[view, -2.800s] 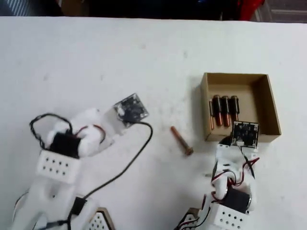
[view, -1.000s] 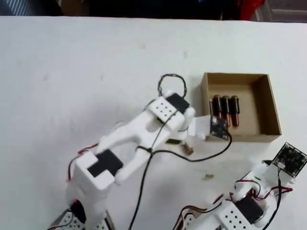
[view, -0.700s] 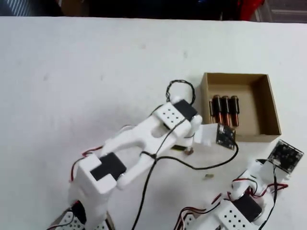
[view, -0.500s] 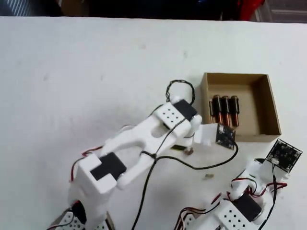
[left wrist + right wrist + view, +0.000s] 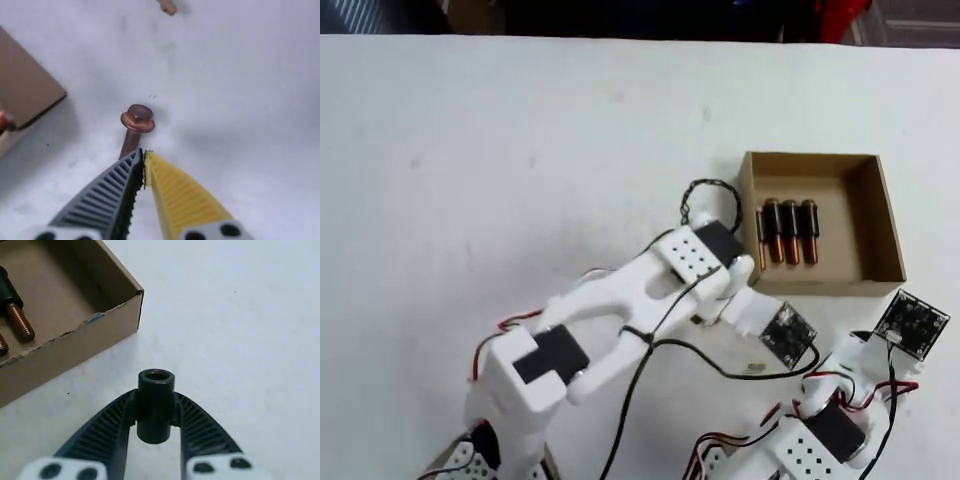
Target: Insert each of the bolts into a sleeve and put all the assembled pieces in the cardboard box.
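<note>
A copper bolt (image 5: 135,125) lies flat on the white table, head away from my left gripper (image 5: 143,154). That gripper is shut, and its tips rest over the bolt's shaft, which runs under the grey finger (image 5: 107,192). In the high view the left arm (image 5: 650,290) stretches to just in front of the cardboard box (image 5: 810,157) and covers the bolt. My right gripper (image 5: 156,397) is shut on an upright black sleeve (image 5: 156,385) just outside the box's corner (image 5: 70,347). Three assembled pieces (image 5: 790,232) lie in the box.
A small copper scrap (image 5: 755,368) lies on the table between the arms, also visible past the bolt (image 5: 167,6). The left arm's black cable (image 5: 710,190) loops near the box's left wall. A box corner (image 5: 25,95) sits beside the bolt.
The left arm swung from the table's left side over to the bolt, then drew its wrist toward the front. The right arm pulled back from the box's front edge to the right.
</note>
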